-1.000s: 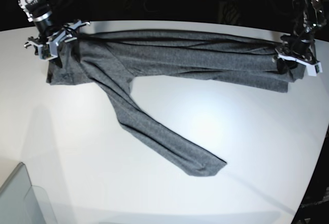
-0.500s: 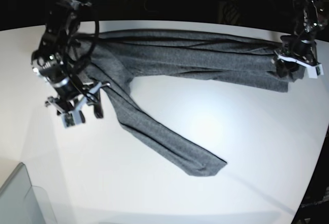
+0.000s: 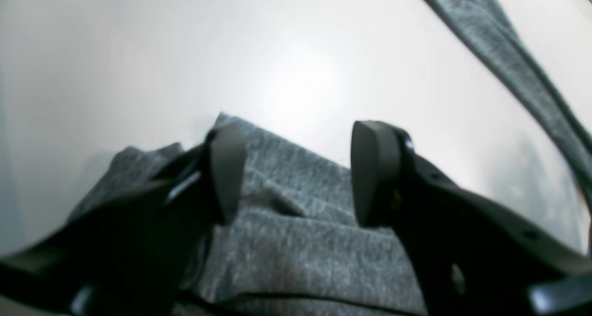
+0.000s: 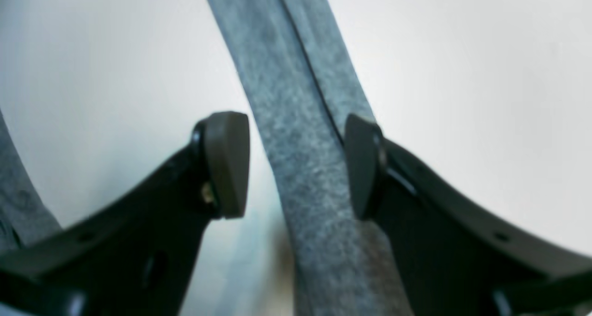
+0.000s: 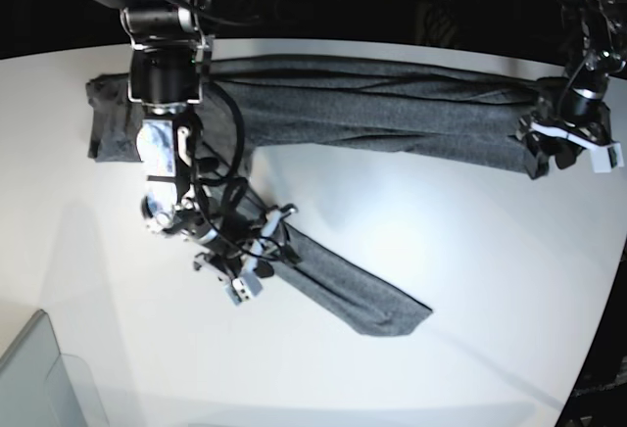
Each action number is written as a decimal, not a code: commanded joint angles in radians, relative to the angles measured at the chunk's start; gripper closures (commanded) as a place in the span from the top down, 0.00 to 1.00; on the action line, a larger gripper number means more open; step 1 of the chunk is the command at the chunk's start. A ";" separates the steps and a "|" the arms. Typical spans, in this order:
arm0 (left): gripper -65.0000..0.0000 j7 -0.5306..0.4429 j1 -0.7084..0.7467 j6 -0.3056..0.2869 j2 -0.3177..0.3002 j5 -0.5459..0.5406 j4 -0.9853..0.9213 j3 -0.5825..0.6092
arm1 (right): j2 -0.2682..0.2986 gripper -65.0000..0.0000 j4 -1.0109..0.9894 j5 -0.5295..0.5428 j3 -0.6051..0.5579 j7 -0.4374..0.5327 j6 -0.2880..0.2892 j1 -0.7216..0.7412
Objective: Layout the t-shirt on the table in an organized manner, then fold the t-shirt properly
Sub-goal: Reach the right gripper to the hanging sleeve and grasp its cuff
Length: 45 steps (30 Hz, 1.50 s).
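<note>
The dark grey t-shirt (image 5: pixel 372 109) lies stretched in a long band across the far side of the white table (image 5: pixel 470 280), one narrow strip trailing toward the near edge. Over that strip hangs the right gripper (image 5: pixel 253 260), fingers spread, pinching nothing. At the band's far right end sits the left gripper (image 5: pixel 566 145), also spread above the cloth.
</note>
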 commanded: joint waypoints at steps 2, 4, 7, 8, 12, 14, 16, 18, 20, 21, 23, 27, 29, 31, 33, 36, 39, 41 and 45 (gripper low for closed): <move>0.54 -0.018 0.013 -0.003 -0.012 -0.007 0.022 -0.007 | 0.008 0.51 -0.050 0.012 -0.002 0.077 0.004 0.046; 0.54 -0.018 0.018 -0.003 -0.012 -0.007 0.022 -0.005 | 0.024 0.51 -0.116 0.012 -0.002 0.125 0.004 0.067; 0.54 -0.018 0.018 -0.003 -0.012 -0.007 0.020 -0.004 | 0.028 0.51 -0.221 0.012 0.004 0.194 0.004 0.103; 0.54 -0.018 0.018 -0.003 -0.012 -0.007 0.020 -0.004 | 0.037 0.51 -0.241 0.012 0.004 0.217 0.004 0.109; 0.54 -0.018 0.018 -0.003 -0.012 -0.007 0.019 -0.004 | 0.054 0.51 -0.298 0.012 -0.002 0.315 -0.026 0.110; 0.54 -0.018 0.017 -0.003 -0.012 -0.007 0.019 -0.004 | 0.056 0.51 -0.321 0.012 -0.002 0.366 -0.054 0.110; 0.54 -0.018 0.017 -0.003 -0.012 -0.007 0.019 -0.004 | 0.067 0.51 -0.352 0.012 -0.003 0.401 -0.057 0.110; 0.54 -0.018 0.015 -0.003 -0.012 -0.007 0.016 -0.004 | 0.070 0.51 -0.386 0.012 -0.017 0.424 -0.058 0.123; 0.54 -0.018 0.013 -0.003 -0.012 -0.007 0.013 -0.004 | 0.071 0.51 -0.422 0.012 -0.033 0.447 -0.060 0.129; 0.54 -0.018 0.013 -0.003 -0.012 -0.007 0.010 -0.004 | 0.080 0.51 -0.444 0.012 -0.033 0.460 -0.060 0.130; 0.54 -0.018 0.013 -0.003 -0.011 -0.007 0.010 -0.002 | 0.082 0.51 -0.479 0.012 -0.036 0.486 -0.060 0.130; 0.54 -0.018 0.013 -0.003 0.021 -0.005 0.011 -0.007 | 0.082 0.51 -0.518 0.012 -0.037 0.529 -0.103 0.132; 0.54 -0.018 0.017 -0.003 0.021 -0.005 0.014 -0.002 | 0.082 0.51 -0.518 0.012 -0.037 0.532 -0.138 0.132; 0.54 -0.018 0.018 -0.003 0.023 -0.005 0.019 -0.002 | 0.084 0.51 -0.518 0.012 -0.037 0.532 -0.172 0.132; 0.54 -0.018 0.018 -0.003 0.027 -0.007 0.020 -0.002 | 0.084 0.51 -0.518 0.011 -0.039 0.533 -0.203 0.139; 0.54 -0.018 0.020 -0.003 0.031 -0.007 0.020 -0.005 | 0.084 0.51 -0.516 0.011 -0.039 0.533 -0.223 0.143; 0.54 -0.018 0.023 -0.003 0.031 -0.007 0.020 -0.004 | 0.084 0.51 -0.516 0.011 -0.039 0.533 -0.223 0.143; 0.54 -0.018 0.029 -0.003 0.031 -0.007 0.020 -0.004 | 0.084 0.50 -0.518 0.006 -0.049 0.533 -0.223 0.143; 0.54 -0.018 0.029 -0.003 0.031 -0.007 0.020 -0.004 | 0.084 0.43 -0.521 -0.109 -0.146 0.533 -0.224 0.127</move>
